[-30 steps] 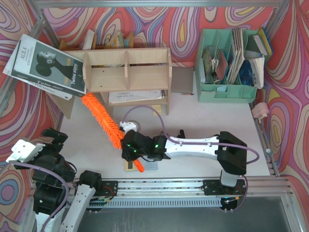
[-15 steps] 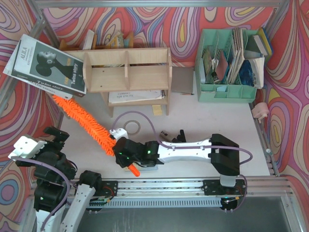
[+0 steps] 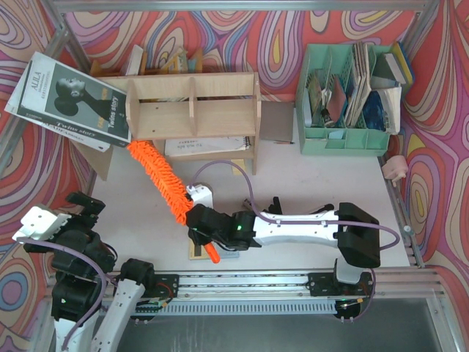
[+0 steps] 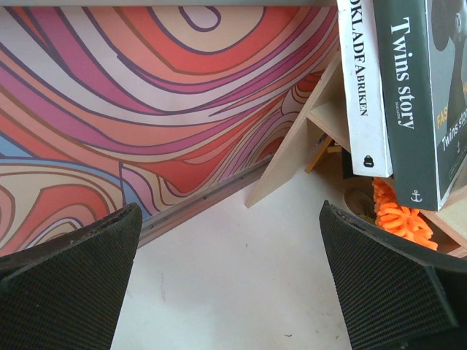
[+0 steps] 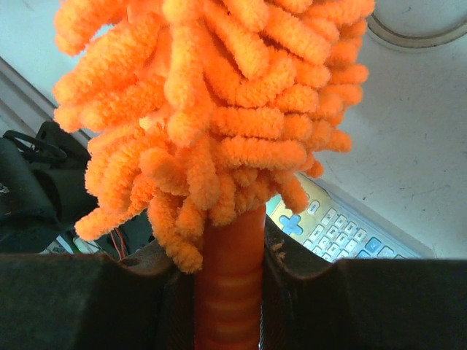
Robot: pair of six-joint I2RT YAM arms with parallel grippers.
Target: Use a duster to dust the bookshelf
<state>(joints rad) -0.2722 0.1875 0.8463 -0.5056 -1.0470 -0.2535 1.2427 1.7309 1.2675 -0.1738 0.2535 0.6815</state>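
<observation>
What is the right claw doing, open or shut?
Shut. The right claw squeezes the orange handle of the duster from both sides.

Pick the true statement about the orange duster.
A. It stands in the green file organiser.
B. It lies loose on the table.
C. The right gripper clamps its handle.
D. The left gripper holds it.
C: the right wrist view shows the handle of the duster pinched in the right gripper, and from above its fluffy head stretches up to the lower left corner of the bookshelf.
</observation>
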